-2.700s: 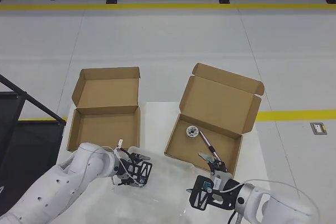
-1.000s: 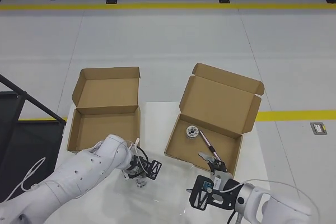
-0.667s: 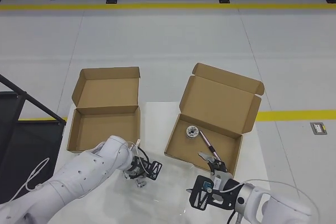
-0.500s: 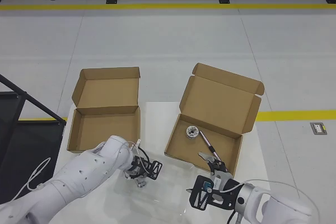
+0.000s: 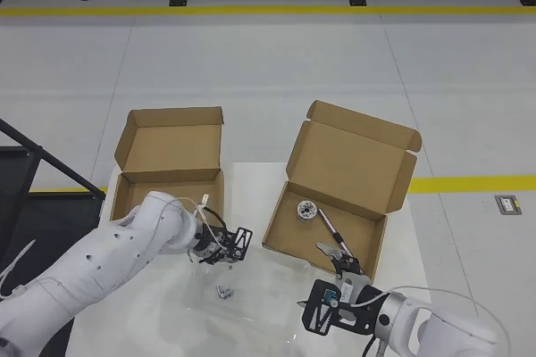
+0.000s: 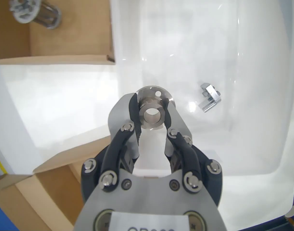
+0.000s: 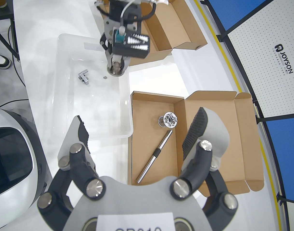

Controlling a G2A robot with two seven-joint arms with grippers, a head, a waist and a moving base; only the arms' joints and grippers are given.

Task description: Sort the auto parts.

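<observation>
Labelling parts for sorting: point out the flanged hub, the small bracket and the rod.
flanged hub (image 6: 149, 92), left wrist view, on its flange.
small bracket (image 6: 212, 92), left wrist view, thick arm.
rod (image 7: 152, 157), right wrist view, mid-shaft.

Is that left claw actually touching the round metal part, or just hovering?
Touching. In the left wrist view the left gripper pinches the hub of the round metal part, no gap either side.

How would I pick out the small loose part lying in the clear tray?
Find the clear tray on the white table by the cardboard boxes. On its floor lies a small silver bracket, angular and L-shaped, unlike the round part in the left hand nearby.
</observation>
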